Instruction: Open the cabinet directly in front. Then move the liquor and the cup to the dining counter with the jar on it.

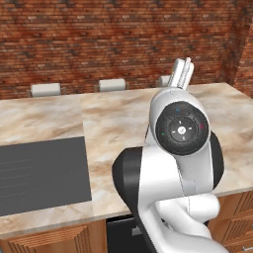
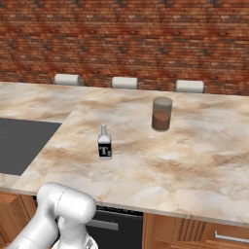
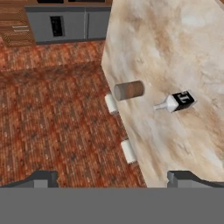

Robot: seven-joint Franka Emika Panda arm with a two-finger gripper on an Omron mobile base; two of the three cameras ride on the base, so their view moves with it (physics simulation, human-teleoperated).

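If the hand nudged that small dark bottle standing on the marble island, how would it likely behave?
The small dark bottle with the slim pale neck stands upright on a narrow base, so a push near the neck would probably tip it. Once down, its boxy-looking body might slide on the smooth beige marble top. It looks rigid and possibly breakable.

Jar (image 1: 180, 74) in plain view, clear of the arm, label mark on liquor (image 2: 104, 144) blurred

Veined, polished-looking marble dining counter (image 2: 194, 160), clear glass jar (image 2: 161, 114), perhaps glass liquor (image 2: 104, 142), rough brick wall (image 2: 126, 39).
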